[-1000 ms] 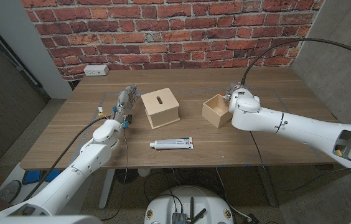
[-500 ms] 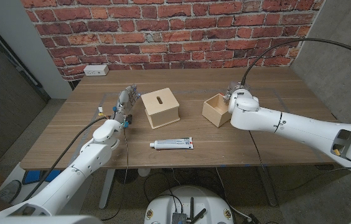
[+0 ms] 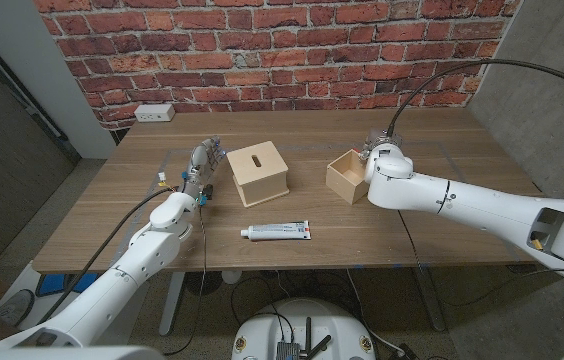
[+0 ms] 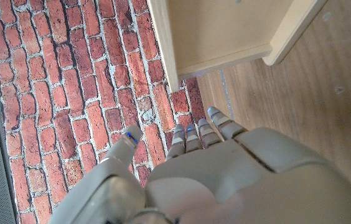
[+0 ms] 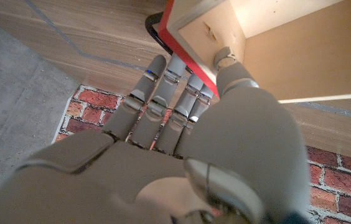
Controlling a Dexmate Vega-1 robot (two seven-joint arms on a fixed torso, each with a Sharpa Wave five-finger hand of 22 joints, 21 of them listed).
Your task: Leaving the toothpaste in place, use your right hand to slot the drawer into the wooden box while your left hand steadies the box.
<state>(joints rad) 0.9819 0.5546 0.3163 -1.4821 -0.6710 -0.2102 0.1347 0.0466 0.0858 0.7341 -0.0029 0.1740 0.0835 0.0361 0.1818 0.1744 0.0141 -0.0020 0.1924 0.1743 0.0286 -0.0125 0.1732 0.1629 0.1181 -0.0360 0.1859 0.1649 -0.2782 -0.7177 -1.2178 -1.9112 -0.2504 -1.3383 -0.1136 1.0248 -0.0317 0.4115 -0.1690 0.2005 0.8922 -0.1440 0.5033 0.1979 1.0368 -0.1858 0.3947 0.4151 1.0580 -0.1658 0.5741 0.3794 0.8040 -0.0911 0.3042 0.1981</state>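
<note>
The wooden box (image 3: 257,172), with a slot in its top, stands at the table's middle left; its side shows in the left wrist view (image 4: 225,31). My left hand (image 3: 200,164) stands just left of it, fingers (image 4: 194,134) straight and apart from the box. The open drawer (image 3: 345,177) sits to the right of the box. My right hand (image 3: 376,154) is at the drawer's right wall. In the right wrist view its thumb (image 5: 230,68) lies on the rim and its fingers (image 5: 163,87) on the red outer face (image 5: 191,59). The toothpaste (image 3: 276,232) lies in front of the box.
A white power strip (image 3: 154,112) sits at the table's back left, against the brick wall. Thin tape lines mark the tabletop (image 3: 442,220). A black cable arcs over my right arm.
My right wrist has edged slightly left, closer against the drawer. The left hand, box and toothpaste stay where they were.
</note>
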